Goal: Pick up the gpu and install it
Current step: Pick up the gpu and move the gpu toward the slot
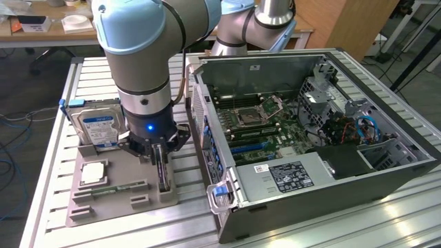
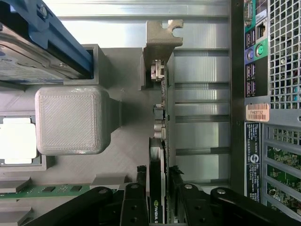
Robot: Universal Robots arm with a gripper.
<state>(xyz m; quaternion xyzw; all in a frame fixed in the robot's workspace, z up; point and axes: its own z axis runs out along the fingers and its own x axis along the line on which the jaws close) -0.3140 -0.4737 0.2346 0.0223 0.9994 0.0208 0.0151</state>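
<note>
The gpu end that sits within the tool runs off the wrist view's edge, its printed lettering cut short. In the exterior view the arm covers the hard drive side nearest the tool. Beside the tool, the label inside the computer case is too small to read.

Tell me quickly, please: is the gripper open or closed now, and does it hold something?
Gripper: closed, one jaw on each side of the gpu, which stands in the grey holder; now clamped on it.
</note>
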